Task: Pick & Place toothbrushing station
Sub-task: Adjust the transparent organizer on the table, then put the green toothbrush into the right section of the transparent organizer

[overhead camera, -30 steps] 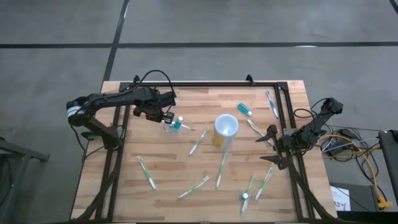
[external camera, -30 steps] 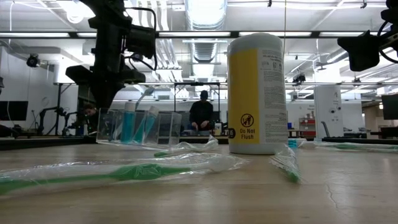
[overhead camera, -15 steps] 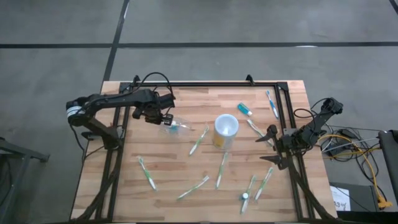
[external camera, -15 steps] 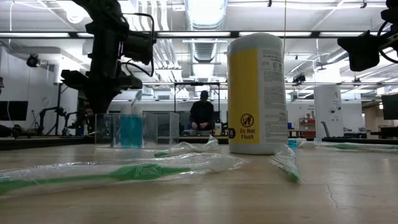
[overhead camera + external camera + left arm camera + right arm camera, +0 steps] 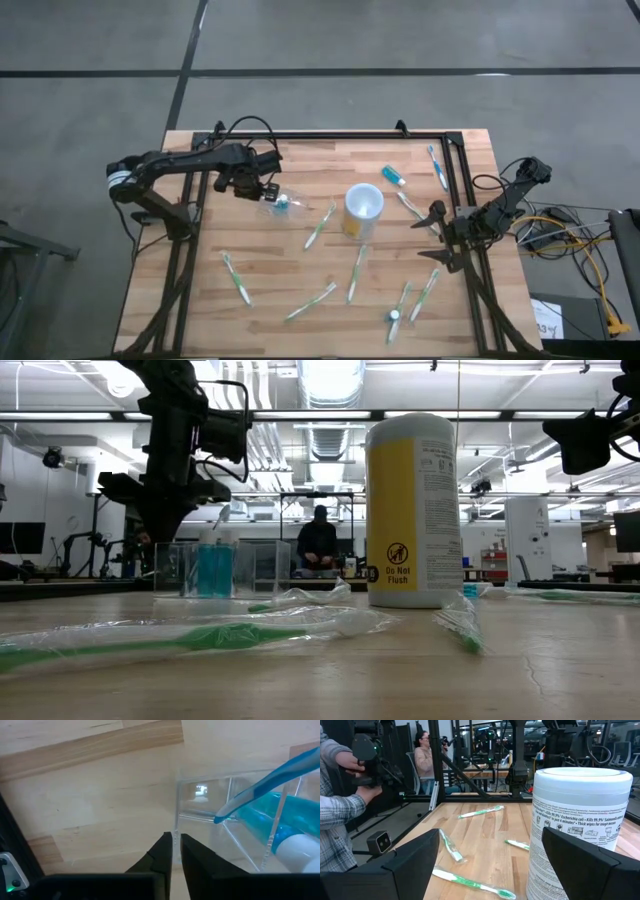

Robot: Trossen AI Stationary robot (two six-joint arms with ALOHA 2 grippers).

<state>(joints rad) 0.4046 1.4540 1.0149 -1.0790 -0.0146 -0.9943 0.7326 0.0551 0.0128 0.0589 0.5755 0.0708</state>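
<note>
Near the table's (image 5: 300, 265) left rear part, the left gripper (image 5: 262, 189) stands over the wall of the clear holder (image 5: 280, 204), which rests upright on the wood with a blue toothbrush (image 5: 260, 790) and a teal tube (image 5: 211, 568) inside. Its fingers (image 5: 161, 855) are narrow, almost together, set on either side of the holder's thin edge; whether they pinch it cannot be told. Centrally stands a yellow canister (image 5: 362, 209) with a white top, well apart from the holder. Green wrapped toothbrushes (image 5: 320, 226) lie scattered across the front half of the table. At the right edge the right gripper (image 5: 437, 238) waits with its fingers spread wide, holding nothing, facing the canister. A person (image 5: 318, 546) sits in the room behind.
</note>
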